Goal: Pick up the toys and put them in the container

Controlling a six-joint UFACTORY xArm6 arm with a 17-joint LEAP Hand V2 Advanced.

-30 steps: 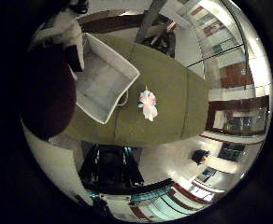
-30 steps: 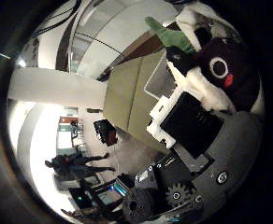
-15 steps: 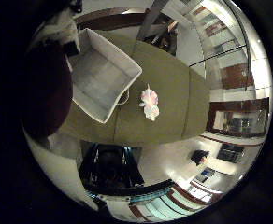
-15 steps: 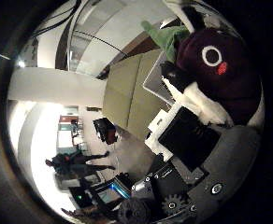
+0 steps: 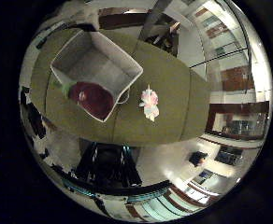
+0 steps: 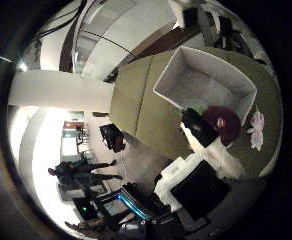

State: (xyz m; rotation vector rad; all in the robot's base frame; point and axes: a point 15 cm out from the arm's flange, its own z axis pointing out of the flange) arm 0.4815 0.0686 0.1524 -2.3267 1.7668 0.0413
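In the little-finger view the dark red toy (image 5: 95, 99) sits at the near wall of the white container (image 5: 122, 65), upper left, with a pink toy (image 5: 149, 103) on the green table (image 5: 174, 88) just beside it. The thumb view alone shows the hand (image 6: 206, 145), lower right, fingers reaching toward that red toy; whether they grip it I cannot tell. The drop-off step looks nearly done, and the pink toy is likely next.

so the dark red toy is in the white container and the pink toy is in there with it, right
Not quite. The dark red toy is in the white container, but the pink toy is not: the little finger side view shows it lying on the green table beside the container, still outside.
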